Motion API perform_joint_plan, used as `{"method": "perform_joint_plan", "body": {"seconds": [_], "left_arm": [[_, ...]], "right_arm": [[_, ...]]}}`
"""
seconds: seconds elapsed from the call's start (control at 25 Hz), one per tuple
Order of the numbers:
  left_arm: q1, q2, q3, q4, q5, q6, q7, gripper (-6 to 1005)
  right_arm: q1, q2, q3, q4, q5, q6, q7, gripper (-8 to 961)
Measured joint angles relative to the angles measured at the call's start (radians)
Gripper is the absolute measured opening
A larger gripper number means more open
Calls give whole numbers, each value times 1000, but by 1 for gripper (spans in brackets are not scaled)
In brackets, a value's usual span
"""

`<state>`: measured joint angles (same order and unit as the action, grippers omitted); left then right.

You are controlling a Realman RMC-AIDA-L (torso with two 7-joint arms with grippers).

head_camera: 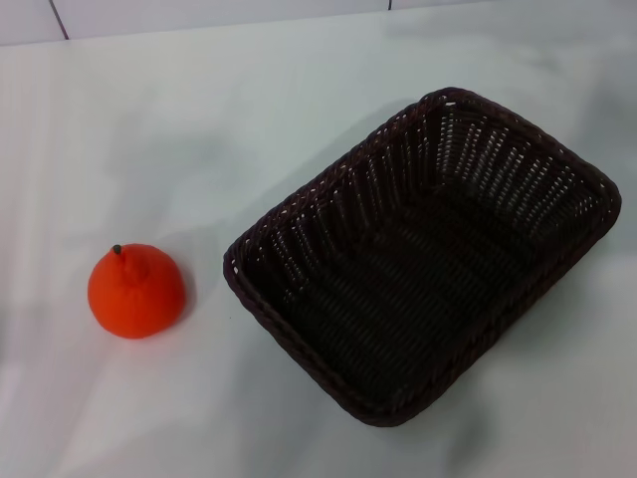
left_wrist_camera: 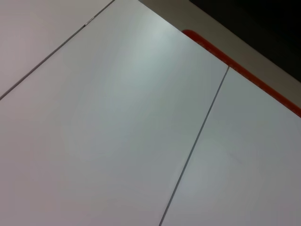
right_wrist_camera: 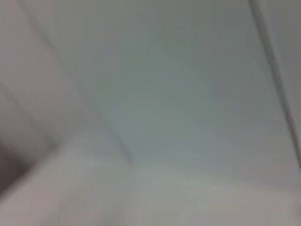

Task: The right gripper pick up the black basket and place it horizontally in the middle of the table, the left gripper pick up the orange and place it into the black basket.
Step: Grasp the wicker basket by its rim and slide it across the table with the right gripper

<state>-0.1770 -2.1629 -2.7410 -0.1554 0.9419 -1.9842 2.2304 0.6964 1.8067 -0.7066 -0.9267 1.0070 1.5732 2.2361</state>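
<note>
The black basket (head_camera: 423, 254) is a dark woven rectangular tray. It lies on the white table (head_camera: 199, 129) to the right of the middle, turned diagonally, and it is empty. The orange (head_camera: 136, 290) sits on the table to the left of the basket, apart from it, stem up. Neither gripper shows in any view. The left wrist view shows only bare white panels (left_wrist_camera: 117, 117) with a seam and a red strip (left_wrist_camera: 244, 70). The right wrist view shows only a pale blurred surface (right_wrist_camera: 178, 94).
The table's far edge meets a pale wall with a dark seam (head_camera: 60, 20) at the back left. Open white tabletop lies around the orange and the basket.
</note>
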Motion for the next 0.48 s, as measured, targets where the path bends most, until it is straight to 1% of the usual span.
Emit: {"method": "perform_joint_plan", "body": {"seconds": [0.08,0.2,0.36,0.48], "left_arm": [[-1,0,0,0,0,0,0,920],[-3,0,0,0,0,1,3,920],[-4,0,0,0,0,12,8,920],[-7,0,0,1,0,22,8,920]], "right_arm": [[36,-2,8,-56,-131,96,31,861],[84,6,6,-100,-279,183,36,854],[121,21,-4,-98,-415,218,39,845],[127,34,-18,-96,-465,214,40,838]]}}
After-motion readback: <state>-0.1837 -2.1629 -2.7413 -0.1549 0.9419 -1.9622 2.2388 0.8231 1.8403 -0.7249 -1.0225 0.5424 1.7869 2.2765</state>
